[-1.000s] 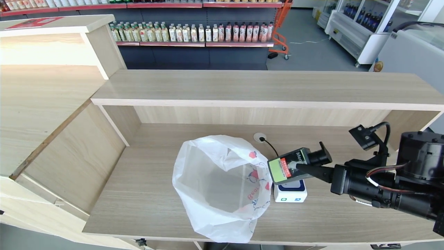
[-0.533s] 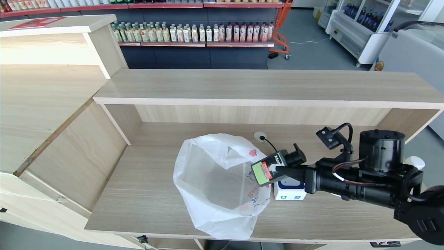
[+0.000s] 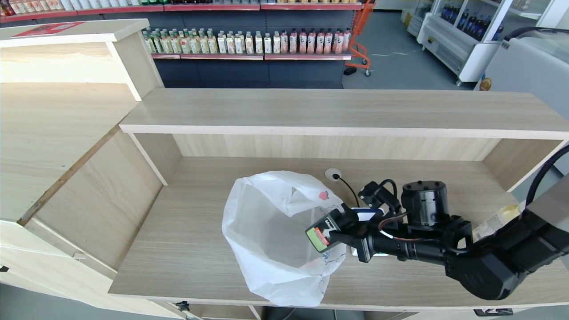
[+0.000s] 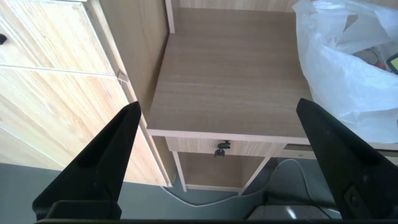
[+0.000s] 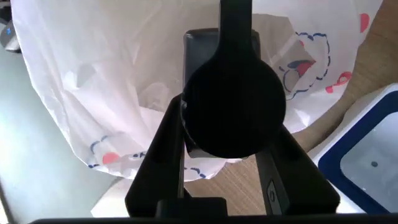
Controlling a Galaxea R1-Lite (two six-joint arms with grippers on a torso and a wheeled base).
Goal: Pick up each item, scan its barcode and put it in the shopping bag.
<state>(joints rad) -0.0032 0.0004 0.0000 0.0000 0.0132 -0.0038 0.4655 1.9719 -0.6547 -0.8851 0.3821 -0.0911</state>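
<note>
Wooden counter [image 3: 200,249] — white shopping bag [image 3: 266,222] on it, scanner box [image 5: 370,155] just beside.

Head camera sits high, looking forward and down over the counter [image 3: 200,249], from its near edge to the far shop shelves [image 3: 249,42]. Left wrist camera stands off the desk, facing down at the counter's near left corner. Right wrist camera hangs close over the shopping bag [image 5: 93,81] — common to all three views.

No readable wording; only illegible print on the item [image 3: 318,234] and on the shopping bag [image 3: 266,222].
</note>
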